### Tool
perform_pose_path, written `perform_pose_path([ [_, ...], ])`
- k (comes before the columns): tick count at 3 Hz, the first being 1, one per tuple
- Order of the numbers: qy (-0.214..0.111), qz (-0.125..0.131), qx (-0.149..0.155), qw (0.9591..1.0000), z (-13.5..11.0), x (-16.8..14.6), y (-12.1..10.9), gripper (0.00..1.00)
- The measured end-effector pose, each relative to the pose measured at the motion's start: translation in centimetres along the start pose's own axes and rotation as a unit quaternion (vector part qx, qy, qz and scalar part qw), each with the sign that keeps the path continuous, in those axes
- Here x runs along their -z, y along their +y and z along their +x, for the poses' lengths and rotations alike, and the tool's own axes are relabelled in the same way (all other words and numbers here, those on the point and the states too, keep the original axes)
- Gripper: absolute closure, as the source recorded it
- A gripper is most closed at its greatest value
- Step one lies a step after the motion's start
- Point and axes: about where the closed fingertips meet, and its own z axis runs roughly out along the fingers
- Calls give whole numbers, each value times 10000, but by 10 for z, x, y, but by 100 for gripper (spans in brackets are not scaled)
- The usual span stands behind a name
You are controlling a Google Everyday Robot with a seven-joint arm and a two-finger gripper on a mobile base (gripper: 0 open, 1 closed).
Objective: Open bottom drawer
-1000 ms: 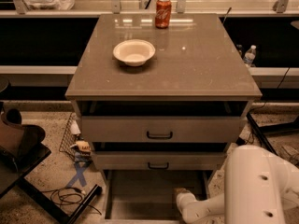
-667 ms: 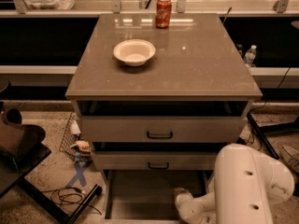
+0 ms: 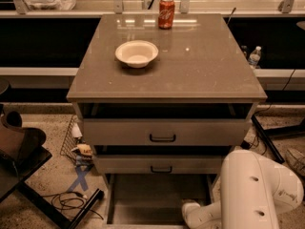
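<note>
The bottom drawer (image 3: 157, 197) stands pulled out at the foot of the cabinet. Its flat grey interior shows, while its front panel and handle lie below the picture's lower edge. My white arm (image 3: 257, 190) reaches in from the lower right. Its wrist end (image 3: 193, 213) hangs over the drawer's right front part. The gripper itself is partly cut off by the bottom edge. Above the bottom drawer, the mid-sized drawer front (image 3: 161, 165) and the tall top drawer front (image 3: 162, 131) are both slightly ajar.
A white bowl (image 3: 137, 53) and a red soda can (image 3: 166, 13) stand on the cabinet top (image 3: 200, 66). On the floor to the left are a dark chair (image 3: 19, 151), cables (image 3: 66, 202) and small clutter (image 3: 82, 149). A water bottle (image 3: 254, 56) stands at the back right.
My arm's large white link has shifted a little to the left. The bottom drawer stays pulled out as before.
</note>
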Motion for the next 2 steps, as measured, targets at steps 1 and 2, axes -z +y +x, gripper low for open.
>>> perform_pose_path([
  [1, 133, -632, -273, 9975, 21, 5, 61, 100],
  [2, 136, -647, -280, 9974, 21, 10, 58, 100],
])
